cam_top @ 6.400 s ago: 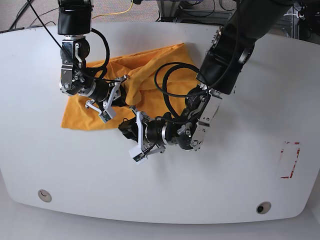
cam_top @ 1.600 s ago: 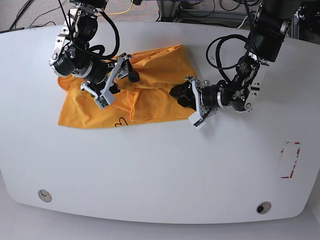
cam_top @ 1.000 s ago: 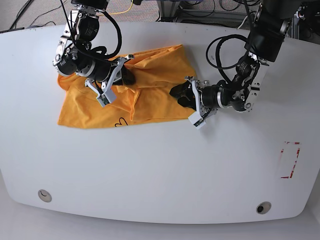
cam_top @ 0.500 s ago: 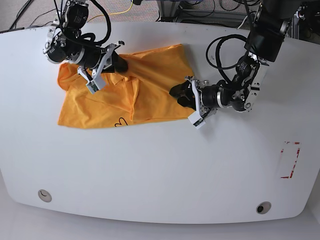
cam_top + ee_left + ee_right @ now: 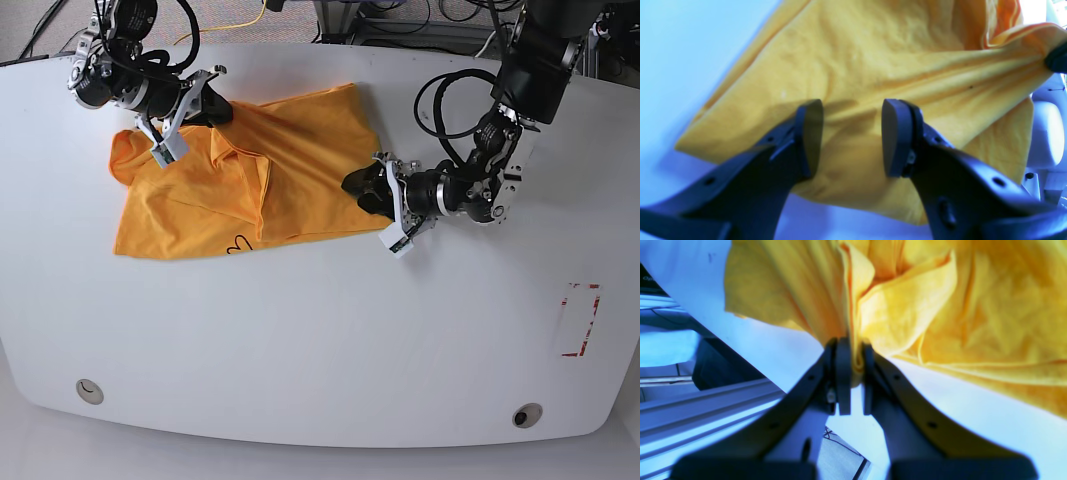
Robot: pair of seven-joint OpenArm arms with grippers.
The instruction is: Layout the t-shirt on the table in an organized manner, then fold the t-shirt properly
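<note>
The right gripper [image 5: 850,380], pinched tight on a bunched fold of the t-shirt [image 5: 290,170], draws it toward ten o'clock, probably to spread it across the table [image 5: 320,340], while the left gripper [image 5: 851,133] rests parted over the three-o'clock corner.

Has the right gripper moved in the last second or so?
Yes. The right gripper, shut on a fold of the t-shirt, has pulled up and left toward the table's far edge, dragging that cloth along.
</note>
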